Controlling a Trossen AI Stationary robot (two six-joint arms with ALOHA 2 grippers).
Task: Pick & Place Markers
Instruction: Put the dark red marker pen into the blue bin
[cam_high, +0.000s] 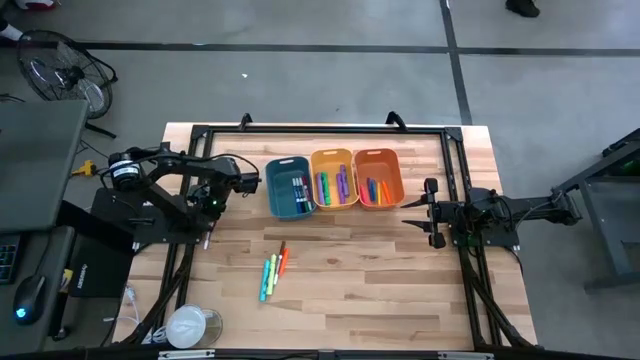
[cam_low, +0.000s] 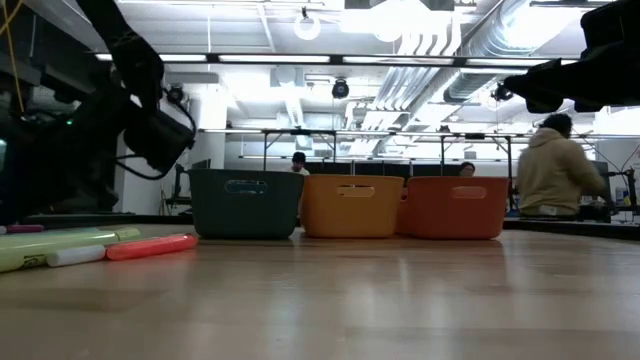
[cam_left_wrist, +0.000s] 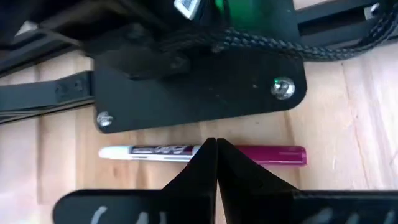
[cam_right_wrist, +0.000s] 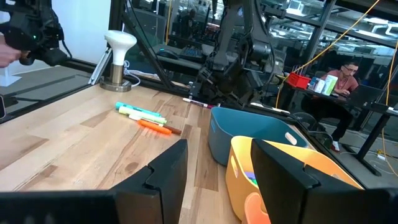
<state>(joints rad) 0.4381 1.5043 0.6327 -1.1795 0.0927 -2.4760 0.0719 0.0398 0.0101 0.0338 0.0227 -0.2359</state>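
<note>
A marker with a white barrel and a magenta cap lies flat on the wood beside the black base plate of my left arm. My left gripper is shut, points steeply down, and its tips cover the marker's middle in the left wrist view. Several more markers, green, yellow and orange, lie loose on the table's near middle, also seen in the low view. Other markers stand in the teal bin, the yellow-orange bin and the orange bin. My right gripper waits open at the right. My left gripper comes slanting from above with its shut fingertips over the middle of the white-and-magenta marker's barrel, across its length. Whether the tips touch the marker cannot be told. The marker lies flat on the table.
A round white stand sits at the table's near left corner. A black frame runs around the work area. The three bins stand in a row at the far middle. People sit in the room beyond the table.
</note>
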